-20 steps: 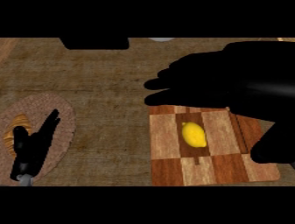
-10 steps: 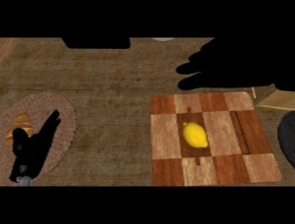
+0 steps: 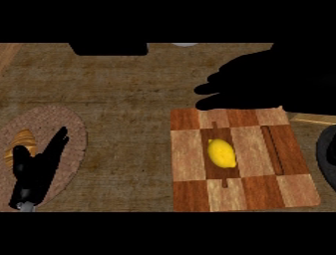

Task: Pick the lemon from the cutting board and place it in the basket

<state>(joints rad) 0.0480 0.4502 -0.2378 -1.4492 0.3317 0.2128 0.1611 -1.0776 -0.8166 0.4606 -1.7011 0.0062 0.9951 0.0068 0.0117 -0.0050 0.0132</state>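
Lemon, small yellow oval, lies untouched mid checkered wooden cutting board. Right hand above board's far edge, fingers extended, empty. Left hand over round woven basket, fingers straight.

This was a kitchen; a checkered wooden cutting board lay on a brown, wood-grained counter; a lemon sat on the board; a woven basket held food at the left.
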